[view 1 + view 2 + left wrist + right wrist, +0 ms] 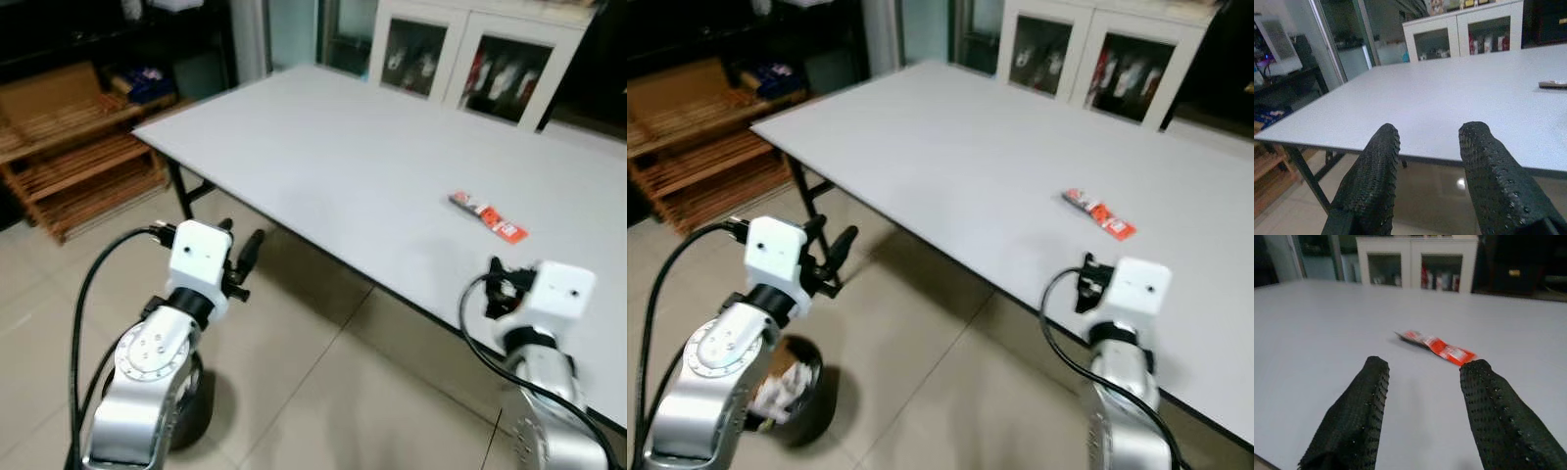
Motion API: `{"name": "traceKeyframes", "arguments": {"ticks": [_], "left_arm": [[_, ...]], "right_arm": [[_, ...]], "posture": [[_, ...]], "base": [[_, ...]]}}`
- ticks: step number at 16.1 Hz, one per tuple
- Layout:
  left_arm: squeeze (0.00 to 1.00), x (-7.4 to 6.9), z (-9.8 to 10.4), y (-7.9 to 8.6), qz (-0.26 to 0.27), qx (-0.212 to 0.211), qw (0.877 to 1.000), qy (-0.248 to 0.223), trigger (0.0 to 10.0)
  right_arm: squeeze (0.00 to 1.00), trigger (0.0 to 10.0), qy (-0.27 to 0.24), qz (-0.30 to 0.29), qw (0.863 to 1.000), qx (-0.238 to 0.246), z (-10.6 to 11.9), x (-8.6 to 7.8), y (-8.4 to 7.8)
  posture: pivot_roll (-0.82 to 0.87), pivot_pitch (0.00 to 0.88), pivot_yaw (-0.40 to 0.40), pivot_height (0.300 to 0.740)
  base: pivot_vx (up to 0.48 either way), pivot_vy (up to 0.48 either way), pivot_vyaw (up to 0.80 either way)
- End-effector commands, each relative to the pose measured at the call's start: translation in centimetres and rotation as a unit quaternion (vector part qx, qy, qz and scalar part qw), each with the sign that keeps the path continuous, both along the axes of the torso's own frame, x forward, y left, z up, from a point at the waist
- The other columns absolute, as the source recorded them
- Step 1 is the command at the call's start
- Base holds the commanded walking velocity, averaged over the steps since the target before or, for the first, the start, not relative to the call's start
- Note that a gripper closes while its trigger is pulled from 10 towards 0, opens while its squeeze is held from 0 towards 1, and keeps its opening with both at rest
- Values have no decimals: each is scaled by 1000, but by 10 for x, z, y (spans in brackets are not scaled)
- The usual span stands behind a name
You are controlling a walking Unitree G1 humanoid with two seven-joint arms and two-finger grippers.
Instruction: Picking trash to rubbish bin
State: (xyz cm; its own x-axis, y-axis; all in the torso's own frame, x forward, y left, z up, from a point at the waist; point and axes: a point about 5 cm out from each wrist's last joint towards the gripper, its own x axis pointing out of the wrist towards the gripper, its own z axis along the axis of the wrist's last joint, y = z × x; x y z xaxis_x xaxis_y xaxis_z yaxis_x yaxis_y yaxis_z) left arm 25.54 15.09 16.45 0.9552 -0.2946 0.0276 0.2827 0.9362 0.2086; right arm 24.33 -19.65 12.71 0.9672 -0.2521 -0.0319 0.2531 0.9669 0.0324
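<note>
- Right wrist view showed the right end effector (pixel 1422 406) spread open above the white desk (pixel 1327 318); a red wrapper (pixel 1437 347) lay flat on the desk just ahead of its fingers
- The left end effector (pixel 1427 176) gaped open, empty, off the desk's edge over the tiled floor (pixel 323 392)
- A bin (pixel 794 392) holding crumpled trash stood on the floor under the left arm

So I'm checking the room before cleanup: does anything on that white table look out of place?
Yes: a red wrapper lies flat on the table, ahead of the open right gripper and apart from it. It looks like litter.
</note>
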Motion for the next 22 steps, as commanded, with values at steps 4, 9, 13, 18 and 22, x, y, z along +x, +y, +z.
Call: {"name": "traceKeyframes", "arguments": {"ticks": [4, 9, 13, 18, 22], "left_arm": [[0, 1, -2, 4, 6, 4, 1000, 12, 10000], [0, 0, -3, 6, 8, 6, 1000, 14, 10000], [0, -1, -5, 5, 5, 8, 1000, 19, 10000], [0, 1, -7, 3, -3, 9, 1000, 23, 10000], [0, 4, -8, 2, -15, 11, 1000, 25, 10000]], "right_arm": [[0, 10000, 11, 15, 1000, 10, -3, 4, 5], [0, 10000, 14, 25, 1000, 7, -4, 6, 7], [0, 10000, 26, 29, 999, 3, -9, 6, 5], [0, 10000, 26, 25, 999, 13, -10, 3, 4], [0, 10000, 25, 23, 999, 14, -10, 0, 3]], "posture": [[-12, 0, 0, 740], [-11, 0, -6, 740], [-11, 0, -8, 740], [-25, 0, 0, 740], [-33, 0, 6, 740]], "base": [[352, 0, -800], [352, 0, -800], [350, 0, -400], [342, 0, 0], [337, 0, 0]]}}
